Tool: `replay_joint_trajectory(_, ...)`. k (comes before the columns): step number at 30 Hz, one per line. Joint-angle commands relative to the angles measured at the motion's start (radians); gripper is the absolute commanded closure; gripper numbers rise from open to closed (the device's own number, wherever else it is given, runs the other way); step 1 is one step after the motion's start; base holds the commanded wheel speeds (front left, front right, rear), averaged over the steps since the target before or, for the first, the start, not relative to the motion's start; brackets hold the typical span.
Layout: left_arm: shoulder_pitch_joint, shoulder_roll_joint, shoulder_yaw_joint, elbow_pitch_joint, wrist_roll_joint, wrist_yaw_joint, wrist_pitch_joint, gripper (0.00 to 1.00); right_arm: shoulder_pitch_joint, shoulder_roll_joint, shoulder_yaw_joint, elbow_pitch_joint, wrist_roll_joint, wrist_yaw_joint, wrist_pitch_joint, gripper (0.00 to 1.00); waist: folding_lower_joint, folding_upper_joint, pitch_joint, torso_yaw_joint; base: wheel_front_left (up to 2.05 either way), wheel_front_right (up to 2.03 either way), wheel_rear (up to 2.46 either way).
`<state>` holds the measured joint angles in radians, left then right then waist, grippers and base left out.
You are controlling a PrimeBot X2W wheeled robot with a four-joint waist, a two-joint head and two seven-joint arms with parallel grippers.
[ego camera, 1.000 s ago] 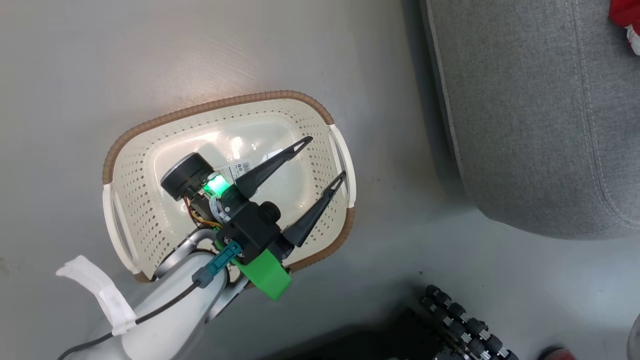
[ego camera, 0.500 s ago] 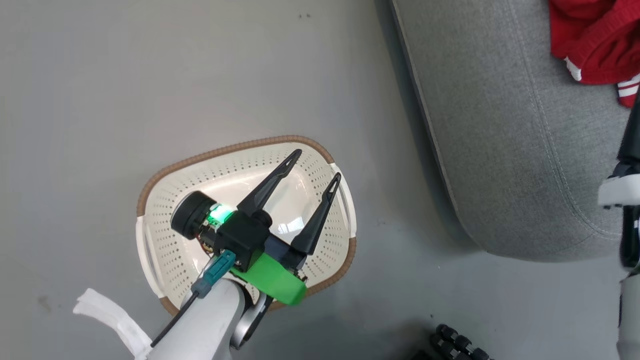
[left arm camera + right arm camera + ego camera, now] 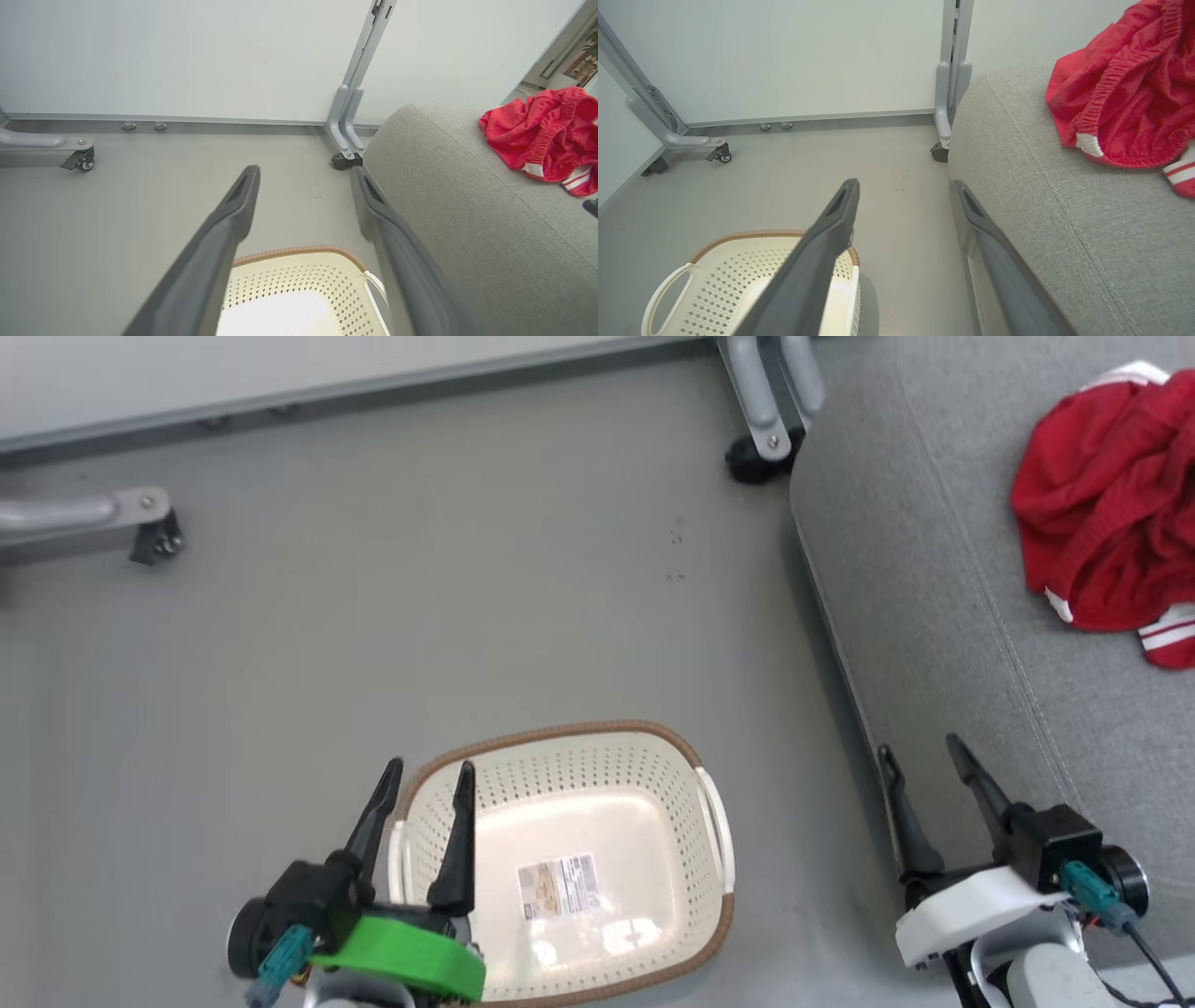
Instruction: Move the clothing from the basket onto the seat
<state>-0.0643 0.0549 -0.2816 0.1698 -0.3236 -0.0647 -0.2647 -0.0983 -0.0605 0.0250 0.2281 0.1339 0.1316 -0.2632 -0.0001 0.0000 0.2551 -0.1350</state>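
The clothing (image 3: 1102, 513) lies crumpled on the seat (image 3: 934, 644), ahead-right of the nearer right claw (image 3: 917, 745); the basket (image 3: 560, 775) holds no garment; that claw and the left claw (image 3: 427, 767) gape open, empty

My surroundings look like a test lab: bare grey floor (image 3: 117, 196), white partition panels (image 3: 187, 56) on castored metal feet (image 3: 346, 130), one grey seat (image 3: 467, 219).

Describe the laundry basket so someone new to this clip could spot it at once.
Find the big grey seat on the right of the head view. On the floor just left of it stands the basket: oval, cream, perforated, with a brown rim and a paper label inside.
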Motion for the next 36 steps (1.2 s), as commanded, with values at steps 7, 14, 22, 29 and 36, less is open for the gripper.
replay_joint_trajectory(7,0.156,-0.004,0.095,-0.067,0.038,0.023,0.001,0.0,0.126,0.006,-0.004,-0.08,0.004,-0.002,-0.002,0.0,0.0001,0.0,-0.307,0.179,0.0,0.0,0.0)
replay_joint_trajectory(14,0.278,-0.004,0.15,-0.126,0.059,0.018,0.001,0.0,0.23,0.008,-0.005,-0.135,-0.011,-0.002,-0.002,0.0,0.0001,0.0,-0.368,0.174,0.0,0.0,0.0)
replay_joint_trajectory(22,0.315,-0.004,0.145,-0.108,0.064,0.003,0.001,0.0,0.278,0.009,0.007,-0.135,-0.012,-0.002,-0.002,0.0,0.0001,0.0,-0.392,0.169,0.0,0.0,0.0)
replay_joint_trajectory(29,0.305,-0.004,0.136,-0.099,0.076,0.003,0.001,0.0,0.276,0.009,0.019,-0.132,0.003,-0.002,-0.002,0.0,0.0001,0.0,-0.399,0.164,0.0,0.0,0.0)
replay_joint_trajectory(36,0.305,-0.004,0.12,-0.09,0.077,-0.005,0.0,1.0,0.27,0.011,0.019,-0.13,0.001,0.0,0.0,1.0,0.0001,0.0,-0.402,0.165,0.0,0.0,0.0)
